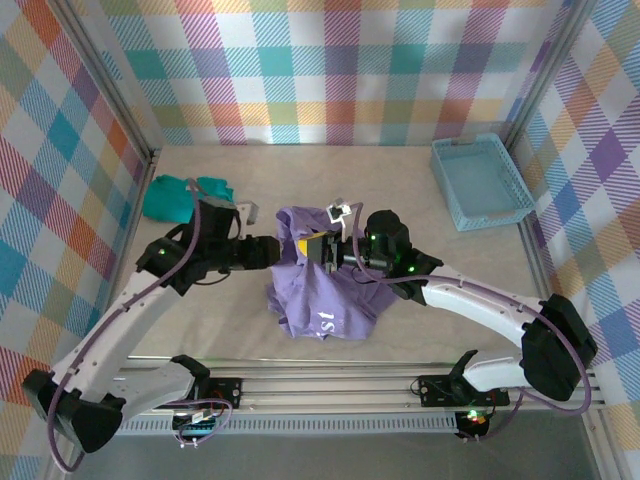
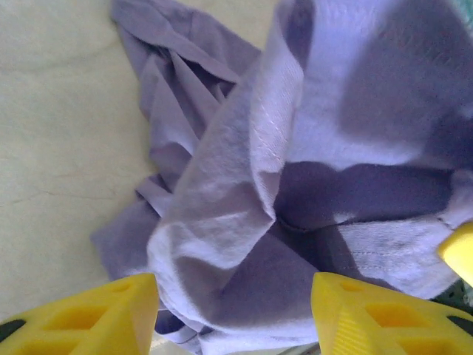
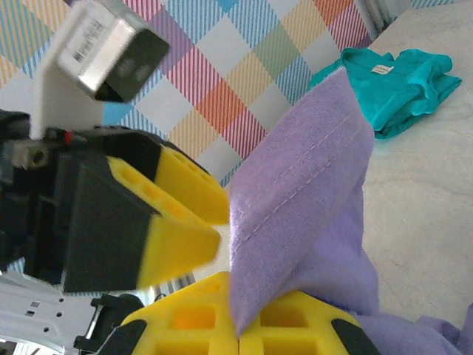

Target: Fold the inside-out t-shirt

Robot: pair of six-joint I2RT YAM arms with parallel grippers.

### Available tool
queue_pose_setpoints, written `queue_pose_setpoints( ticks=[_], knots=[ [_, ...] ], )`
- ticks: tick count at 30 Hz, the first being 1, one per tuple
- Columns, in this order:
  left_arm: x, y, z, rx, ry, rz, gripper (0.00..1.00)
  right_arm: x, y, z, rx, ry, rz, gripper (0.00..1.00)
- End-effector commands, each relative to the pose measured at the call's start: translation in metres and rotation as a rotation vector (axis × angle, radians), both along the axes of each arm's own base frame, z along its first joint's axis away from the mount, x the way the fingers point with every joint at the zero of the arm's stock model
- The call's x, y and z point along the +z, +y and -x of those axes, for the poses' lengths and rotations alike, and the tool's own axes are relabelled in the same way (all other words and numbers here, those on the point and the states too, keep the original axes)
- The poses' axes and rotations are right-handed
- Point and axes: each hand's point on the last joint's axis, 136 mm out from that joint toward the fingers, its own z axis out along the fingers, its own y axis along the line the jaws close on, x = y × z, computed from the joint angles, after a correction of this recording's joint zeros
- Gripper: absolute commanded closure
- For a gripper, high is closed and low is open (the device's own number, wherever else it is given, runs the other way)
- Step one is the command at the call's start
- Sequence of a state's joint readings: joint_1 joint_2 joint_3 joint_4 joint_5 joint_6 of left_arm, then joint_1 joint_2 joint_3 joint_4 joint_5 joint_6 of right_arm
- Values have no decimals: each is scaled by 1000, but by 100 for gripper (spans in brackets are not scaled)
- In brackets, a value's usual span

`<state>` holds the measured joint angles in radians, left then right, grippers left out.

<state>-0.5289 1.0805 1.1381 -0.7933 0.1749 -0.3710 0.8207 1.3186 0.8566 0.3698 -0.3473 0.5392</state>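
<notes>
The left pincer and right pincer meet at the crumpled lavender t-shirt. A teal garment lies back-left, and a blue basket back-right.

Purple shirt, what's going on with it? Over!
Right gripper shut on a hem of the t-shirt. Left gripper open, close by. Cloth bunched mid-table, not folded. Teal garment lies apart, not in the way.

**T-shirt**: soft, matt lavender knit cloth, heavily creased, with a stitched hem showing. To its left lies a teal garment of similar matt cloth. The table beneath it is pale, matt and faintly mottled. The right gripper and left gripper have fingers of matt yellow plastic with moulded hollows. Beyond the t-shirt to the right is a basket of pale blue plastic. Nearer than the t-shirt is a dull metal rail.
</notes>
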Motion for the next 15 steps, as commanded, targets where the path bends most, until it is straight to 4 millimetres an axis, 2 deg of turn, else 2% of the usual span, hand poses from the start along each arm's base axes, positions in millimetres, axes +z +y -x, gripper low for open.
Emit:
queue_pose_setpoints(
  ticks=[1,6,8,10,11,13,15],
  knots=[
    [1,-13,-16,-3,-48,-25,44,16,3,-1,-6,-34,-43,100],
    [-20,-19,-32,-13,-37,-163,43,19,-2,2,-11,-48,-39,100],
    [-27,-22,-37,-24,-33,-182,47,19,-4,3,-15,-57,-32,100],
    [-24,-27,-44,-31,-66,-174,64,15,-8,4,-25,-68,-6,100],
    [-18,-31,-47,-47,-96,-150,76,11,-12,4,-35,-78,20,100],
    [-1,-39,-48,-86,-146,-85,92,4,-23,4,-67,-106,78,100],
    [20,-46,-41,-144,-193,14,100,0,-37,5,-98,-140,137,100]
  ],
)
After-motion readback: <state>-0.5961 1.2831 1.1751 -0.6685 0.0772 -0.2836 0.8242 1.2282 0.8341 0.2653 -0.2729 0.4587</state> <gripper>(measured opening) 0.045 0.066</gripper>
